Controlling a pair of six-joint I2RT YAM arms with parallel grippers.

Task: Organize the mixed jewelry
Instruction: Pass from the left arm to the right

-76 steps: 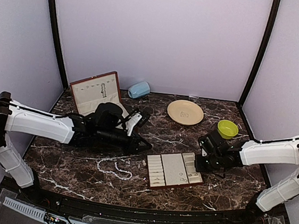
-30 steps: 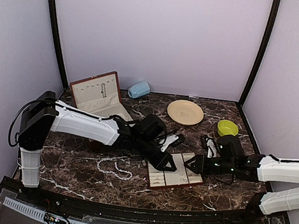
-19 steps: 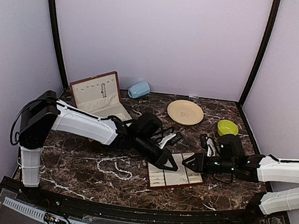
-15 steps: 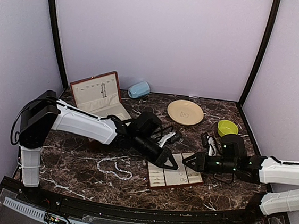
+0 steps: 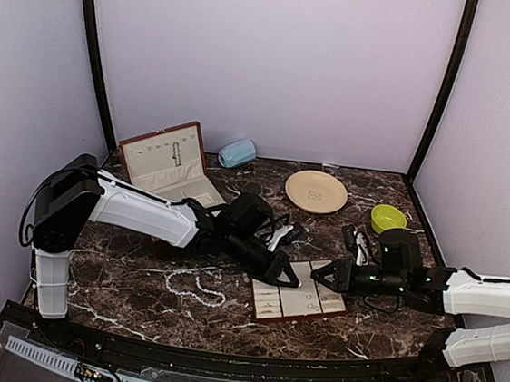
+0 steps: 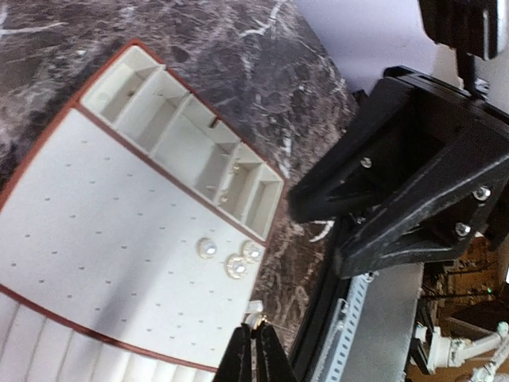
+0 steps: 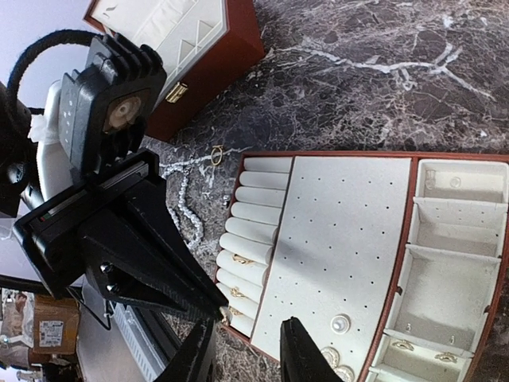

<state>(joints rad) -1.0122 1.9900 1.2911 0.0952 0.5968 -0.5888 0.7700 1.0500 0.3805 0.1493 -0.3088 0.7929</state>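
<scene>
A: When you look from above, which things are the biggest?

B: First the marble table (image 5: 108,285). Then the left arm (image 5: 143,214) and the right arm (image 5: 486,293), both stretched low over it. After them come the red-brown box (image 5: 162,165), open at the back left, the cream slotted tray (image 5: 291,297) at the front middle, and the plate (image 5: 301,185) and the green bowl (image 5: 387,219) behind it.

A: And the grippers?

B: The left gripper (image 6: 254,328) has its fingers pressed together on a small gold piece (image 6: 256,316), above the tray. The right gripper (image 7: 248,322) faces it over the tray, with its fingers spread apart.

A: Where is the jewelry?

B: The pearl strand (image 5: 195,287) lies on the table, left of the tray. Three pearl studs (image 7: 340,324) sit on the flat panel, some rings (image 7: 242,259) are in the rolls, and one loose ring (image 7: 216,155) lies on the table near the strand.
</scene>
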